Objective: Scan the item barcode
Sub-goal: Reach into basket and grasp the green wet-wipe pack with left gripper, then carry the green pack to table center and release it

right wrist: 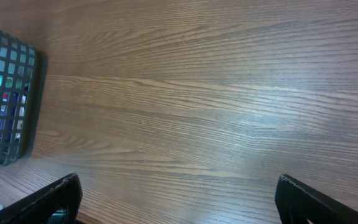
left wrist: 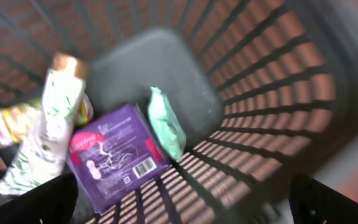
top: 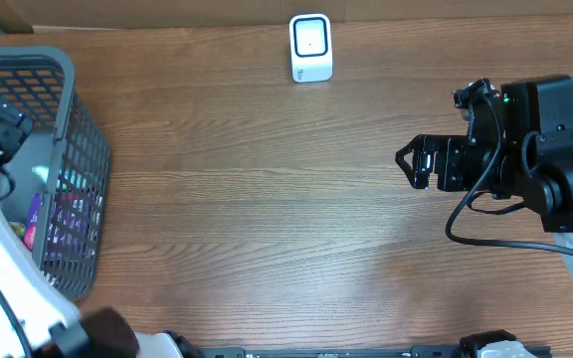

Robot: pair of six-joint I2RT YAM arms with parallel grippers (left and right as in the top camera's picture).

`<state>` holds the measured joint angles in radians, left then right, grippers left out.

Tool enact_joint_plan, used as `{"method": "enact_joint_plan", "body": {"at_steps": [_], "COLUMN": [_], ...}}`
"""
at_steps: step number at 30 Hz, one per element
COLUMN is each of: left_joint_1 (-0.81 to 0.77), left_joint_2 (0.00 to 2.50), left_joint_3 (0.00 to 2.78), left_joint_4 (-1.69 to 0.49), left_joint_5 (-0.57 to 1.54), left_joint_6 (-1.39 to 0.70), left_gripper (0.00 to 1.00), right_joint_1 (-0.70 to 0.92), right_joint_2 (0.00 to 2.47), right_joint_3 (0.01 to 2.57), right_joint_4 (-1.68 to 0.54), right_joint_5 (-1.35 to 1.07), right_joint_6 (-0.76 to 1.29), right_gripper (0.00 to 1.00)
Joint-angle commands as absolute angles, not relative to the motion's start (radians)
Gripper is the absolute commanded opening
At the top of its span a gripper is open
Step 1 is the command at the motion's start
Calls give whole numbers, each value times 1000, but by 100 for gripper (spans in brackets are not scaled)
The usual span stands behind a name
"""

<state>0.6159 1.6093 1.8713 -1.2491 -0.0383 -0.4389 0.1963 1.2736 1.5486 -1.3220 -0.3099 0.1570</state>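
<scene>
My left gripper (left wrist: 185, 208) hangs open above the dark mesh basket (top: 80, 99), with nothing between its fingers. Below it lies a purple packet (left wrist: 114, 155) with its barcode (left wrist: 143, 168) facing up, close to the left finger (left wrist: 39, 202). A mint-green pouch (left wrist: 165, 121) lies against the packet's far side. A white bottle with green leaves and a gold cap (left wrist: 45, 134) lies to the left. The white scanner (top: 311, 47) stands at the table's far edge. My right gripper (top: 414, 161) is open and empty above the bare wood at the right.
A small yellowish packet (left wrist: 8, 121) lies at the basket's left wall. The basket (right wrist: 8, 99) shows at the left of the right wrist view. Wooden tabletop (top: 267, 199) stretches between the basket and the right arm.
</scene>
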Motion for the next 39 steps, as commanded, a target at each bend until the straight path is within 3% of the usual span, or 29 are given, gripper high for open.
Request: {"method": "enact_joint_plan", "body": {"at_steps": [1, 24, 27, 28, 29, 30, 39], "left_joint_1": [624, 583, 583, 583, 583, 583, 584], "left_joint_2": [1729, 2211, 2241, 2251, 2254, 2254, 2111], "left_joint_3": [1851, 1851, 1851, 1851, 1851, 1851, 2077], "left_joint_4": [-1228, -1144, -1142, -1140, -1140, -1140, -1283], "left_joint_5": [-54, -35, -42, -48, -51, -52, -53], "left_joint_6": [-499, -562, -561, -558, -552, -550, -463], "left_gripper": [100, 92, 75, 51, 38, 7, 4], "right_joint_1": [199, 199, 199, 199, 199, 199, 199], "right_joint_2": [1269, 1269, 1269, 1269, 1269, 1269, 1269], "right_joint_3": [1571, 1571, 1571, 1571, 1571, 1571, 1571], "right_joint_4": [-1322, -1349, -1350, -1349, -1349, -1349, -1349], "right_joint_5": [-308, -308, -308, -308, -308, -308, -308], "right_joint_6": [155, 182, 182, 182, 182, 182, 182], "right_gripper": [100, 100, 100, 100, 100, 100, 100]}}
